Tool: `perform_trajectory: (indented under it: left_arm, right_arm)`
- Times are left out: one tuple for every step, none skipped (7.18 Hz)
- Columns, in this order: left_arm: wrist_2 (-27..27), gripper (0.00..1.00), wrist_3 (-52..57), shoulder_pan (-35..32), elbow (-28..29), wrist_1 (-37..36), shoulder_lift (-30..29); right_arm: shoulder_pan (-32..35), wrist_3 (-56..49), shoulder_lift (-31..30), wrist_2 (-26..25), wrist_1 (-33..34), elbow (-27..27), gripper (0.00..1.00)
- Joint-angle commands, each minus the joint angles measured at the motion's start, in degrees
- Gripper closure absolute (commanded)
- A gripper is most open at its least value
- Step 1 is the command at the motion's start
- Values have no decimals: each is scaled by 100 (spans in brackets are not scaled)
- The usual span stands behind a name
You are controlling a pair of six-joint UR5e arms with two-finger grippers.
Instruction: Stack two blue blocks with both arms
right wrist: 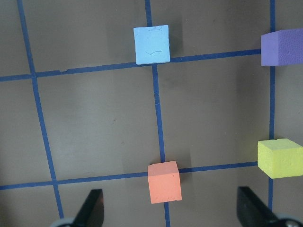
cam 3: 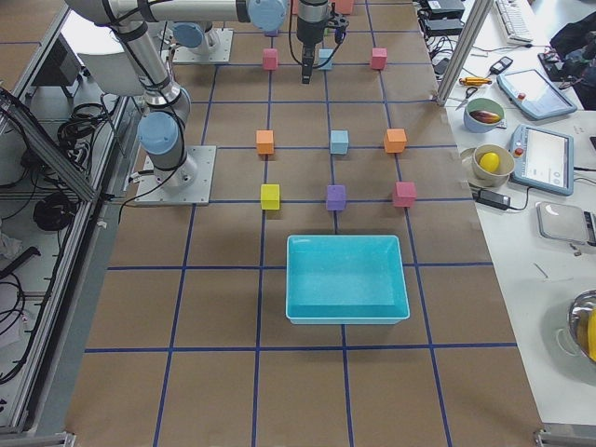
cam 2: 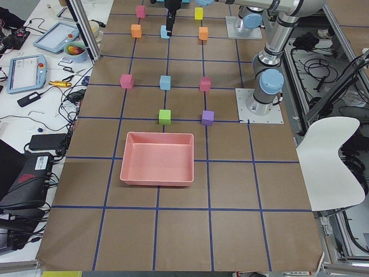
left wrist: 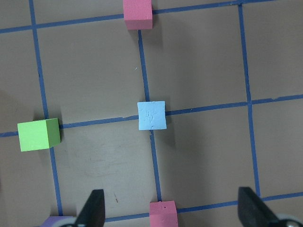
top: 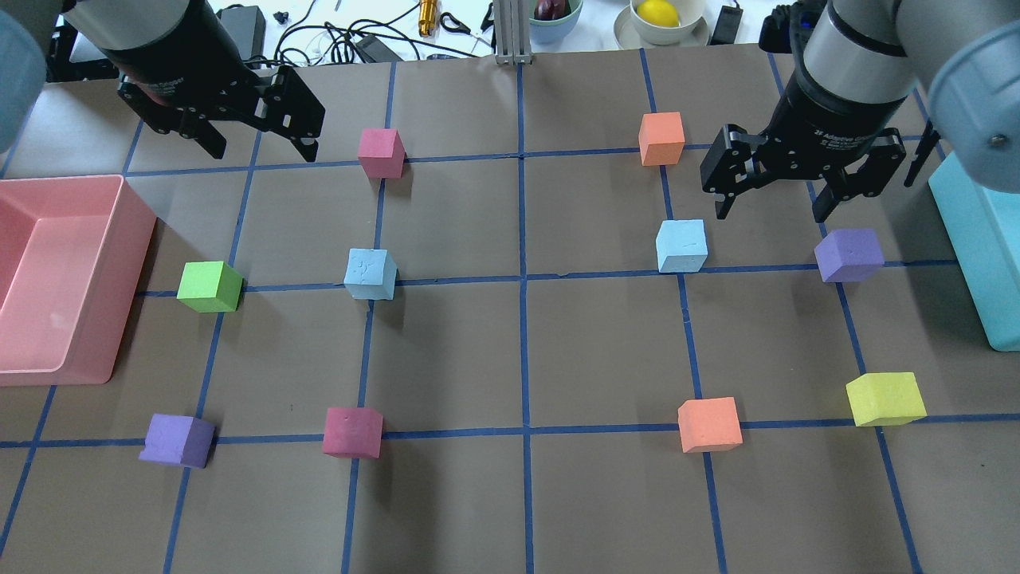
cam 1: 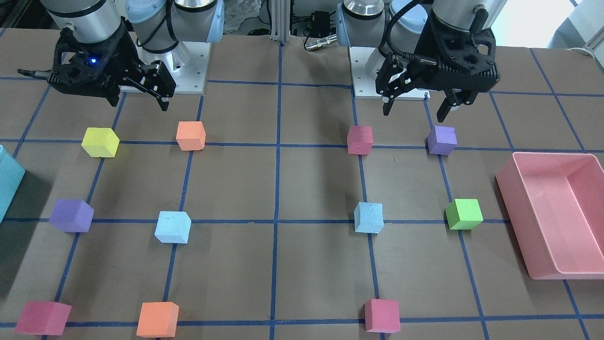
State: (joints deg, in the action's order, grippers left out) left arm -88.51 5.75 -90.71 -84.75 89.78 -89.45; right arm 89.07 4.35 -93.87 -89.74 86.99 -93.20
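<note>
So our worktop point(top: 606, 351) is brown with blue tape lines. The left arm point(top: 151, 32) and right arm point(top: 861, 48) both hang well above it, one over each half. A pink bin point(top: 131, 255) sits against the left edge and a teal bin point(top: 976, 263) against the right edge.

The left end effector point(top: 263, 151) has its fingers spread wide with nothing in them. The right end effector point(top: 770, 214) is the same deal, wide and empty.

Now the bits we care about. The left blue block point(top: 370, 273) sits flat in the left half, roughly midway between the robot's edge and the far edge. A green cube point(top: 209, 286) is between it and the pink bin. The right blue block point(top: 681, 245) sits flat in the right half, with a purple cube point(top: 849, 254) between it and the teal bin. The two are well apart, and neither touches another cube.
</note>
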Motion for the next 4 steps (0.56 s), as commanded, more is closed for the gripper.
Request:
perform_trajectory:
  left_arm:
    - [-8,0,-4,-8,-7,-4,-2]
    - [-8,0,-21,-17,-7,-4,7]
    - [-8,0,-21,-17,-7,-4,7]
    - [-8,0,-4,-8,-7,-4,7]
  right_arm:
    - [-4,4,0,0,-16,-5,0]
    - [-4,4,0,0,-16,-5,0]
    - [-4,13,0,0,-33,-13,0]
    - [-4,4,0,0,-33,-31,0]
